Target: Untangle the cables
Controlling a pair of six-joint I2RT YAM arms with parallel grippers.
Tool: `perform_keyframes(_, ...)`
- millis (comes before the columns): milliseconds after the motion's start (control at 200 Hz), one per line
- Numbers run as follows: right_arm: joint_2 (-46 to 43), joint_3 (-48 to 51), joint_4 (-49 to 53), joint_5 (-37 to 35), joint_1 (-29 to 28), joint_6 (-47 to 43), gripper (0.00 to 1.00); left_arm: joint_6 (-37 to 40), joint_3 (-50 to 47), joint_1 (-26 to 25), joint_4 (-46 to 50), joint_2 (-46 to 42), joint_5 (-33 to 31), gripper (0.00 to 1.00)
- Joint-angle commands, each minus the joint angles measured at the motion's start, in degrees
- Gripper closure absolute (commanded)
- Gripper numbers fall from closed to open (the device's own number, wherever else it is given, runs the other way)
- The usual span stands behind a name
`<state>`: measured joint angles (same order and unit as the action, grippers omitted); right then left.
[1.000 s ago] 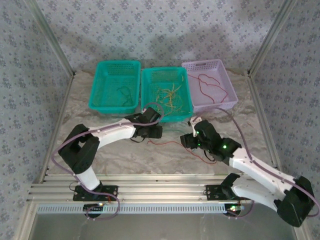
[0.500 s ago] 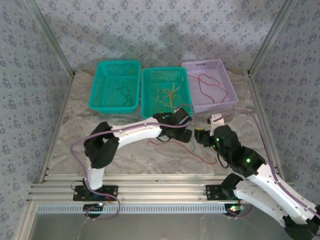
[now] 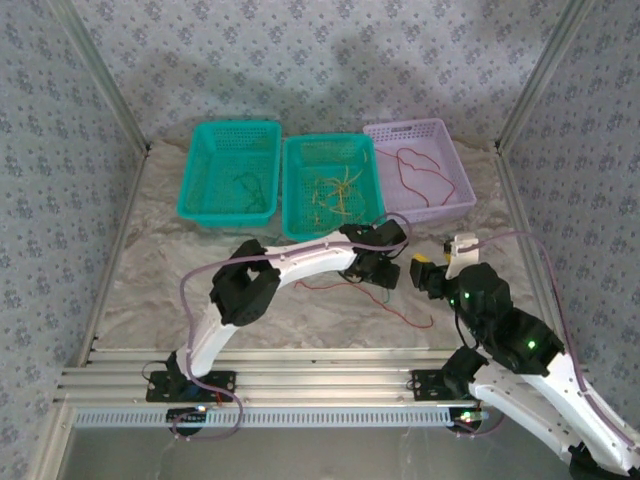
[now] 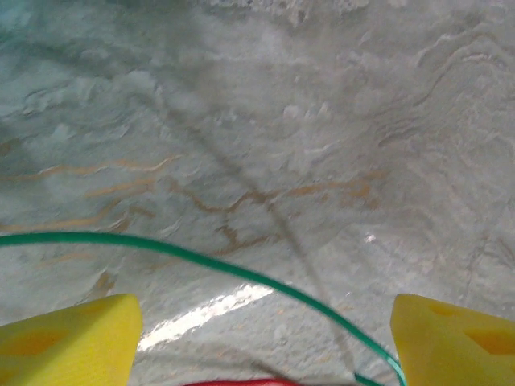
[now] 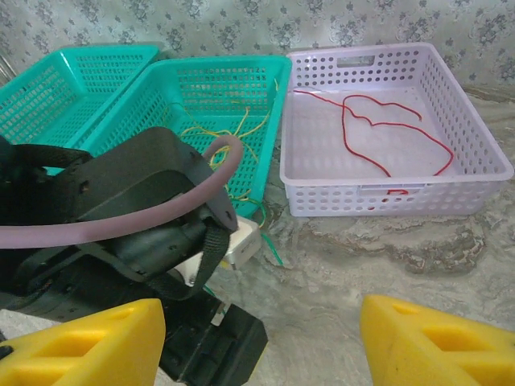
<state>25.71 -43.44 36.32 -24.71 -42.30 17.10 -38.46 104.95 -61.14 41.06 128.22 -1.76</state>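
- Green cable (image 4: 241,273), crossing inside the left gripper's (image 4: 261,338) opening, is cut off by the bottom edge.
- Red cable (image 4: 241,382): a bare sliver beneath it.

The left end effector (image 3: 384,276) has swept rightward — the right end effector (image 3: 424,274) has retreated rightward too.

Wallpaper (image 3: 320,60) in pale grey-blue with a small floral print covers the walls at the back and on both sides, and it also runs beyond the right jaws in the right wrist view. Slanted aluminium posts (image 3: 100,85) frame the corners. The table (image 3: 150,280) is pale and marble-patterned with tan veins. Beneath the left jaws it carries a bright streak of glare (image 4: 201,312). Ribbed aluminium rails (image 3: 320,382) edge it on the near side of both jaws.
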Motion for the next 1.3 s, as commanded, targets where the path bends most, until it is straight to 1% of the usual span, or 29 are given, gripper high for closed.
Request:
perform_keyframes(0,-0.85,-1.01,1.5,-0.66,-0.51,-0.48,0.33,-1.14,3.0,-0.47,3.16,1.68,0.56,0.25)
perform_keyframes(145,-1.01,-0.99,1.35,-0.74,-0.67,-0.49,0.33,-0.92,4.89,-0.55,4.37,3.58,0.79,0.4)
perform_keyframes(195,-1.02,-1.1,1.25,-0.84,-0.76,-0.63,0.33,-1.01,4.83,-0.55,4.33,3.85,0.71,0.42)
perform_keyframes(325,-1.02,-1.09,0.86,-0.52,-0.77,-0.88,0.32,-1.01,4.68,-0.55,4.21,4.04,0.31,0.54)
perform_keyframes(455,-0.95,-1.11,0.86,-0.65,-0.77,-0.43,0.32,-0.92,4.83,-0.55,4.11,4.18,0.27,0.71)
perform_keyframes(620,-1.15,-1.43,1.38,-1.01,-0.77,0.06,0.28,-1.04,4.42,-0.57,3.8,3.77,0.32,0.87)
perform_keyframes(695,-1.33,-1.47,1.47,-0.95,-0.77,0.12,0.26,-1.15,3.91,-0.55,3.36,3.18,0.32,0.93)
perform_keyframes(759,-1.4,-1.34,1.57,-1.02,-0.82,0.31,0.25,-1.18,3.86,-0.55,3.29,2.74,0.35,1.0)
perform_keyframes(919,-1.67,-1.24,1.57,-1.04,-0.77,0.73,0.18,-1.18,3.76,-0.6,3.43,0.48,-0.09,1.0)
perform_keyframes(984,-1.72,-1.34,1.66,-1.22,-0.77,0.87,0.1,-1.18,3.63,-0.55,3.51,-1.21,-0.38,1.0)
perform_keyframes(1089,-1.78,-1.67,1.99,-1.26,-0.77,0.76,0.0,-1.58,2.91,-0.55,3.68,-5.22,-0.74,1.0)
perform_keyframes(1184,-1.79,-2.03,2.73,-1.12,-0.82,1.05,0.0,-2.19,2.23,-0.55,3.71,-9.15,-0.85,1.0)
perform_keyframes(1299,-1.51,-2.24,3.41,1.07,-0.68,1.42,0.0,-3.1,1.98,-0.55,4.41,-13.28,-0.92,1.0)
